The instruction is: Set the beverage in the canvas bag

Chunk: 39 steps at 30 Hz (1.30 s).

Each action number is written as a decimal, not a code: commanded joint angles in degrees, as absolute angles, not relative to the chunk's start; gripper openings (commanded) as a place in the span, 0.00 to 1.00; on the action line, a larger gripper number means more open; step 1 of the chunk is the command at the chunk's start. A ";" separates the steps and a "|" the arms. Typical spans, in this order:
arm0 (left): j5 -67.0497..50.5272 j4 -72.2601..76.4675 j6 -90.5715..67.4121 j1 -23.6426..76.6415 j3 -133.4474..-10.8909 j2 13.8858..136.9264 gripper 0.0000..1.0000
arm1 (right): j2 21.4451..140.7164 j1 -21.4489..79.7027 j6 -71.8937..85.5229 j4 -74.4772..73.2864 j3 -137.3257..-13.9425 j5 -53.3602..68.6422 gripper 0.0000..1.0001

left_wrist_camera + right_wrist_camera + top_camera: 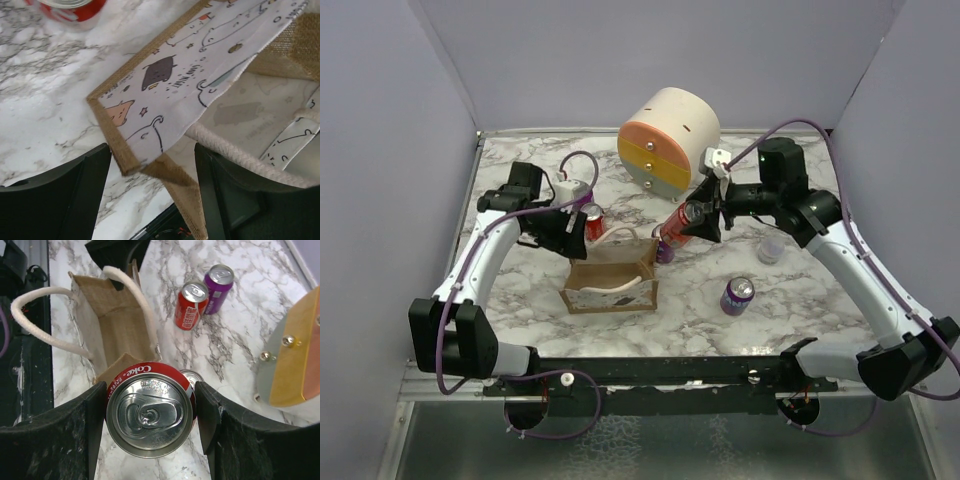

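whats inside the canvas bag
no cans visible in the canvas bag, just bare lining; the held coke can covers its near corner, so that bit is unseen

Bright, even, diffuse light, soft shadows, mild glare on the can (150, 415) lid, left-wrist foreground perhaps slightly blurred.
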State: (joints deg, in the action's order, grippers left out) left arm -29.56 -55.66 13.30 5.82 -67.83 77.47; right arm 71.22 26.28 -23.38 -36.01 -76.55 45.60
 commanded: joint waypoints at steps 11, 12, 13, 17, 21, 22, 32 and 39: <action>-38.53 -55.54 9.29 13.93 -69.44 82.91 0.70 | 80.32 38.62 -26.81 -31.16 -83.44 52.79 0.01; -37.85 -55.41 9.30 13.90 -69.23 82.35 0.70 | 80.67 39.45 -26.99 -30.97 -83.44 52.62 0.01; -36.89 -55.19 9.27 13.91 -68.84 81.74 0.69 | 80.97 40.13 -27.01 -30.62 -83.25 52.36 0.01; -33.79 -54.33 9.38 13.85 -67.39 79.14 0.64 | 81.49 42.63 -28.10 -30.17 -82.71 51.21 0.01; -34.12 -53.24 9.63 13.85 -65.50 77.68 0.56 | 82.20 44.98 -29.99 -30.94 -82.72 48.96 0.01; -33.99 -53.06 9.63 13.88 -65.26 77.54 0.52 | 82.32 45.67 -30.62 -31.20 -82.76 48.03 0.01; -37.09 -52.36 9.46 13.89 -64.72 78.46 0.11 | 85.40 50.09 -34.88 -29.29 -82.39 40.00 0.01; -39.91 -51.76 8.12 13.89 -64.53 79.52 0.02 | 87.24 50.80 -36.09 -25.17 -80.48 37.53 0.01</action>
State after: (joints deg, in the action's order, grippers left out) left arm -36.34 -52.53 9.06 13.89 -64.77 78.67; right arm 86.96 49.95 -33.98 -32.62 -80.18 39.62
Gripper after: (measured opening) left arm 0.058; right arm 0.652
